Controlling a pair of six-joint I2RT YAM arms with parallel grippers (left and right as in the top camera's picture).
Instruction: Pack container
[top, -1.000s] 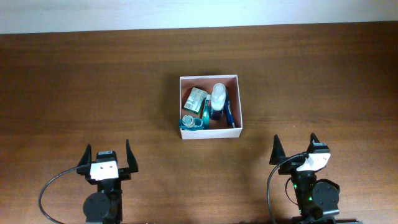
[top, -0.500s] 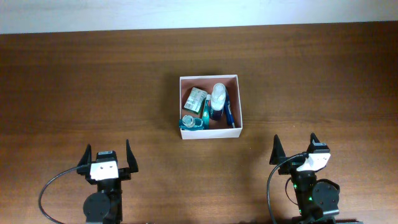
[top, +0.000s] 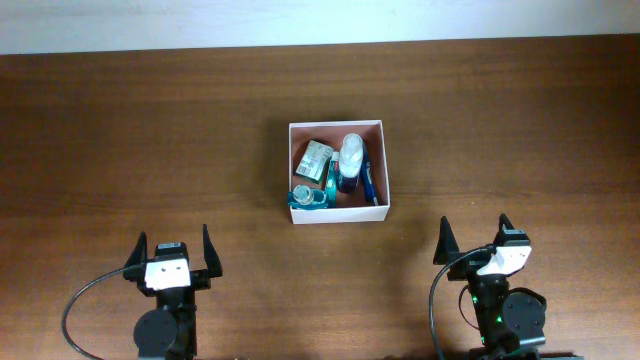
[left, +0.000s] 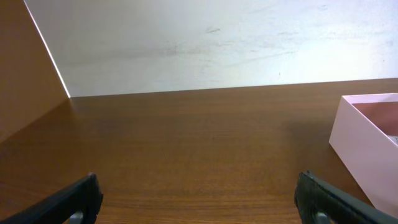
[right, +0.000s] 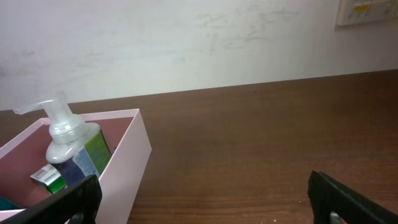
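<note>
The container (top: 340, 214) is seen square, shallow, white-walled, reddish-brown inside, with toiletries (top: 350, 158) packed in. Well apart from it, left gripper (top: 174, 240) and right gripper (top: 474, 228) jaws are spread wide.

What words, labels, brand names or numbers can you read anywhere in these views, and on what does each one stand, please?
No text here can be read.
On the pump bottle inside the container: a green and blue label, print too blurred to read.
On the small packet beside it: printing too small to read.
On the wall panel: faint marks, illegible.
</note>
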